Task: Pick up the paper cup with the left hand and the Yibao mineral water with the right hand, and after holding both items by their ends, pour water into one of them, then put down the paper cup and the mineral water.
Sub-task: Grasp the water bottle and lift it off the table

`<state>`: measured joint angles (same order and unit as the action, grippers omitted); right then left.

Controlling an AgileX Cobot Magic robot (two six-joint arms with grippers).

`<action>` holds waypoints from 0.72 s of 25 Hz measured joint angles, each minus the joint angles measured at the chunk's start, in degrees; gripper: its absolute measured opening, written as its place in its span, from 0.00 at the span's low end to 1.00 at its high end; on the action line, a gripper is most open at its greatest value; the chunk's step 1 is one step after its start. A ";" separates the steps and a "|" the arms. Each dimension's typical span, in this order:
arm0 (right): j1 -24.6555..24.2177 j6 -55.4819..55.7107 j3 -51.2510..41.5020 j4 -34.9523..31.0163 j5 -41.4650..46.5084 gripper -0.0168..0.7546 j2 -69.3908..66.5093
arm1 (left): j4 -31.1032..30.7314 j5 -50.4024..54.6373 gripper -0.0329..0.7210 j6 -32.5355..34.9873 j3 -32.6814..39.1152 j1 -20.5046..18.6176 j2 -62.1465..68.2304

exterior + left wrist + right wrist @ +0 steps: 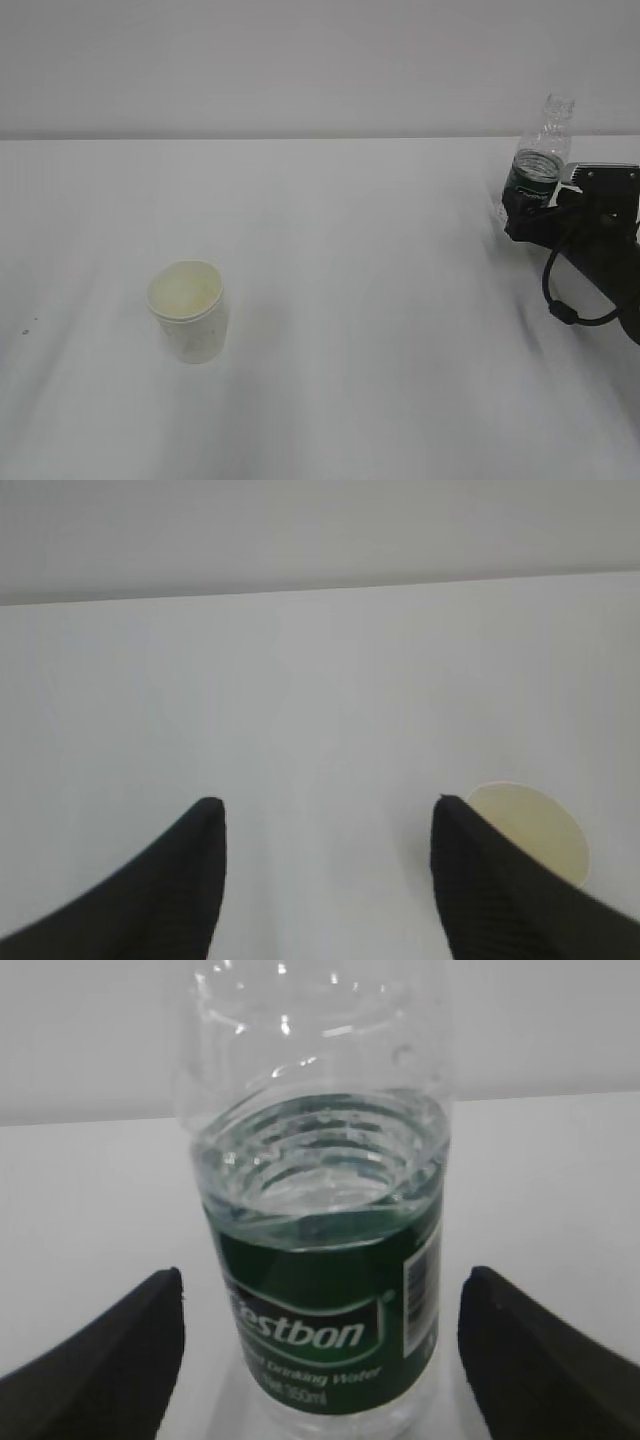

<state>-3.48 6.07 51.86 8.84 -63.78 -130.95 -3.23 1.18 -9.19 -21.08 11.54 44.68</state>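
Yibao mineral water [318, 1260] stands upper right between your right hand's [525, 215] wide-spread, unclamped jaws, the paper cup [188, 310] sits lower left beside the released left hand [325, 880], and a careless closing could tip the capless bottle.

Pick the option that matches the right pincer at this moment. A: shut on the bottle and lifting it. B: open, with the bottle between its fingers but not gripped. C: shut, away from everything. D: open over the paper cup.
B: in the right wrist view the Yibao mineral water stands between the right pincer fingers, with clear gaps on both sides.
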 joint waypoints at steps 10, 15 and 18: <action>0.00 0.00 1.47 0.00 0.91 0.86 0.00 | 0.22 -1.66 0.65 0.00 1.10 0.00 0.00; 0.00 0.00 2.06 0.00 1.70 0.86 -0.27 | 0.22 -3.81 0.65 0.00 2.78 0.00 0.00; 0.00 0.11 3.64 0.00 1.70 0.86 -2.56 | 0.22 -4.57 0.65 0.00 3.46 0.00 0.00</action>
<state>-3.48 6.18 55.50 8.84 -62.07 -133.51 -3.00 -3.39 -9.19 -17.62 11.54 44.68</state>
